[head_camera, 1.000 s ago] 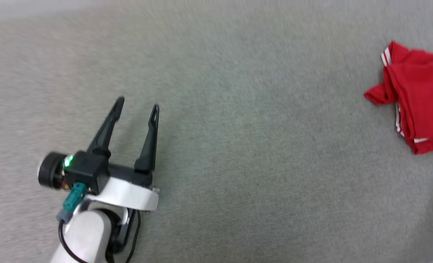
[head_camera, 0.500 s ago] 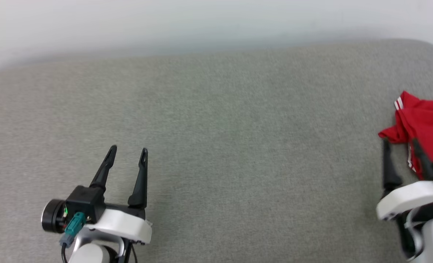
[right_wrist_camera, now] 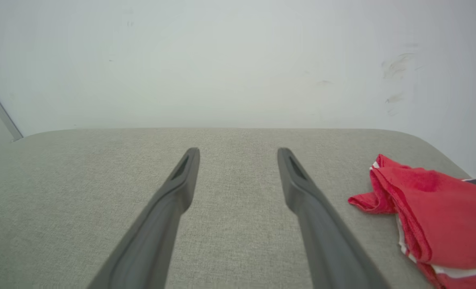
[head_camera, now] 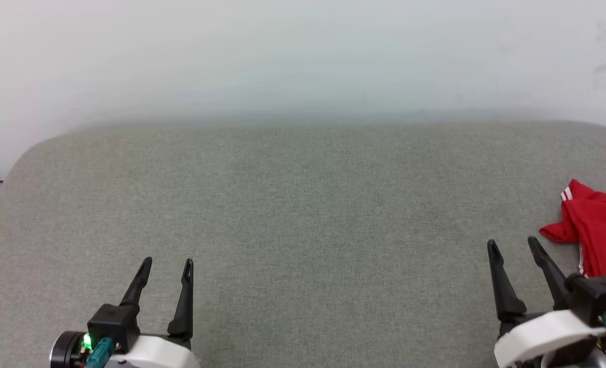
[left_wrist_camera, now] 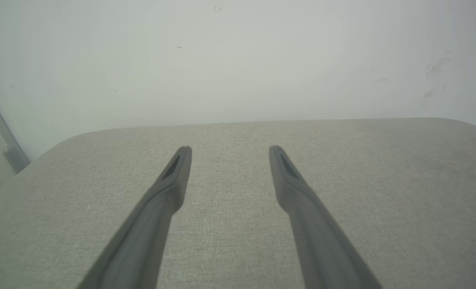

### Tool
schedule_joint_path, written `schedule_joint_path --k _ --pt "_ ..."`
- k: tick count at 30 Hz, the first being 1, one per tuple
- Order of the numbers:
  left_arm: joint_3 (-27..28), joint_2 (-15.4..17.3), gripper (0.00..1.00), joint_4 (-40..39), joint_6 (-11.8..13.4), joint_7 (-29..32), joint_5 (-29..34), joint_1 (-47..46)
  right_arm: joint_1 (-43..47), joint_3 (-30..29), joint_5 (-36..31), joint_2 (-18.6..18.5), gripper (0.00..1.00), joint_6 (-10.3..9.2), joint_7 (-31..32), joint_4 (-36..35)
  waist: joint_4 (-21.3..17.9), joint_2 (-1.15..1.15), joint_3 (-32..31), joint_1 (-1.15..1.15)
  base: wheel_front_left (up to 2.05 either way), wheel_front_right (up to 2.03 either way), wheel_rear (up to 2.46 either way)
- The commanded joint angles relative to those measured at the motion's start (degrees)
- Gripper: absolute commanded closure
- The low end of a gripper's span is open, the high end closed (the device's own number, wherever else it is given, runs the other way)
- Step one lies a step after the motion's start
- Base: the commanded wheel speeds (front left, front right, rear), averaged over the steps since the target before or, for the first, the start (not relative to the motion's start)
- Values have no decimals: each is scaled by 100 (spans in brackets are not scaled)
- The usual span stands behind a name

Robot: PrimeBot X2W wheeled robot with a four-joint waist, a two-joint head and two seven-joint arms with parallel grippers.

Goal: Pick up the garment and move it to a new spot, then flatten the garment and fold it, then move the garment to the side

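Red jersey shirt (head_camera: 600, 230): loosely folded, at far right edge of grey padded surface (head_camera: 303, 204), apparently parked aside as the task's end asks. Left gripper (head_camera: 167, 262): jaws wide, empty, well apart from it. Right gripper (head_camera: 512, 242): jaws wide, empty, just beside shirt, not touching

Our left gripper (head_camera: 167, 261) sits low at our left, our right gripper (head_camera: 512, 241) low at our right; both fingers spread, holding nothing.
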Motion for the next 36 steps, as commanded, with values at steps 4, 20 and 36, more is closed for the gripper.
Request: schedule_joint_path --k 4,20,36 --pt "8 27 0 -19 -11 -36 2 212 505 -11 -62 44 0 -8 220 -604 2 0 -170 1 0 0 0" --pt "89 17 0 -102 5 -41 31 326 934 -63 164 51 0 -8 551 -1310 -6 0 -210 1 0 0 0" --pt "114 -35 100 -19 -8 7 12 340 918 -76 207 26 100 -1 570 -1361 20 0 -173 1 0 0 0"
